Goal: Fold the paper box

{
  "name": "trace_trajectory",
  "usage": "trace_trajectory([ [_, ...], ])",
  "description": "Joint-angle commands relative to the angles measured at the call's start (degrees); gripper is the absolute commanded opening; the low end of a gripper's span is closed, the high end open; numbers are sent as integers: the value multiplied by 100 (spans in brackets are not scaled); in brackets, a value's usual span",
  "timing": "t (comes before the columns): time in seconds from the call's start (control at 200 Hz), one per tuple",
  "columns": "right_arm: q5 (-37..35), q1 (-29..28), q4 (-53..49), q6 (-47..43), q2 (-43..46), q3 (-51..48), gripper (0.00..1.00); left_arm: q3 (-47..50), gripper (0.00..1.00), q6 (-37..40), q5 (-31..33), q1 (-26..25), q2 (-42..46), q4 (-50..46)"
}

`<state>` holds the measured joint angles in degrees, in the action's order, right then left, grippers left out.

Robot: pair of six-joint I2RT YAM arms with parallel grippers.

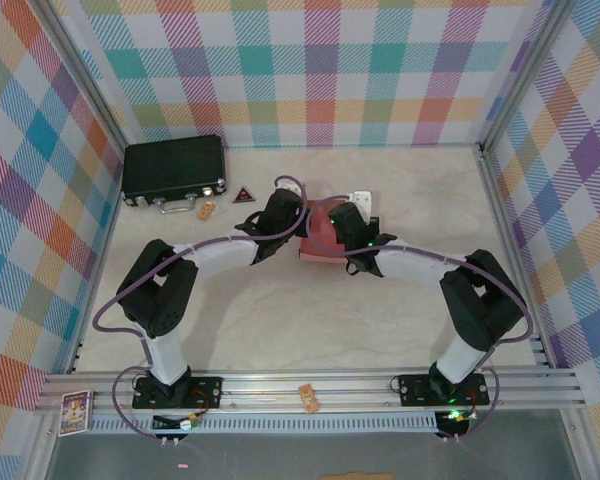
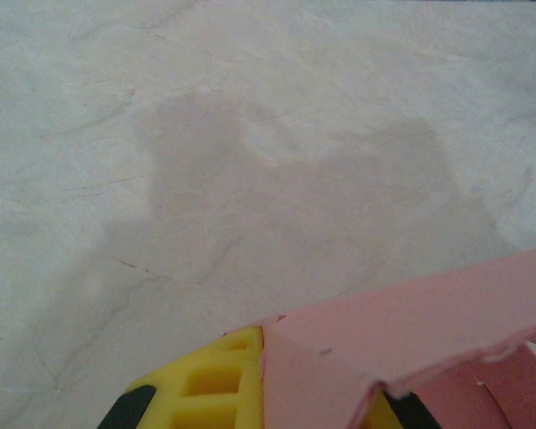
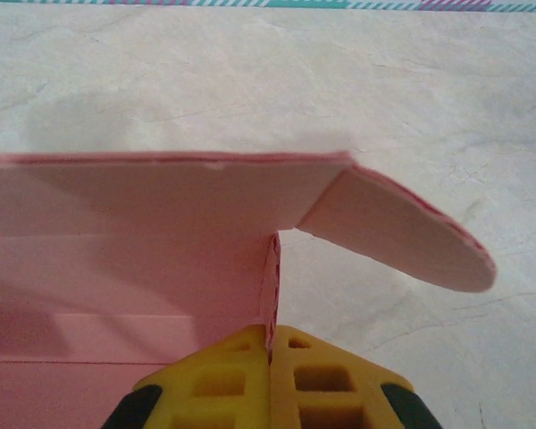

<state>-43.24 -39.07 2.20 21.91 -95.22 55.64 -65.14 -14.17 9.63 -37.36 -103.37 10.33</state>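
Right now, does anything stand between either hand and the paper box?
Nothing visible does. The right hand is shut on a wall of the paper box, and the box's card lies right against the left hand.

The paper box [image 1: 321, 245] lies mid-table [image 1: 280, 325], between the left gripper [image 1: 300, 222] and the right gripper [image 1: 332, 224]. The latched case [image 1: 175, 170] lies far left of it.

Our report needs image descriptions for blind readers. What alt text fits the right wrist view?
The yellow-tipped right gripper pinches a thin wall of the pink paper box. A rounded flap sticks out to the right, over a pale marbled table.
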Motion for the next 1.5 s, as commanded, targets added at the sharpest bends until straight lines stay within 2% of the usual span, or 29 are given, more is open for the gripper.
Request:
trace_trajectory([
  [0.0,-301,-84,-370,250,-180,66,0,266,0,-195,-324,-96,206,224],
  [0.275,-864,-343,-308,545,-199,-116,0,544,0,-209,-288,-235,239,577],
  [0.53,-1261,-552,31,737,-175,-447,0,976,0,-206,43,-435,362,1167],
  [1.105,-1371,-620,563,1054,66,-1166,0,1723,2,67,249,-707,625,2117],
  [1.495,-1362,-633,606,1348,247,-1557,1,2041,6,304,619,-1021,583,2501],
])
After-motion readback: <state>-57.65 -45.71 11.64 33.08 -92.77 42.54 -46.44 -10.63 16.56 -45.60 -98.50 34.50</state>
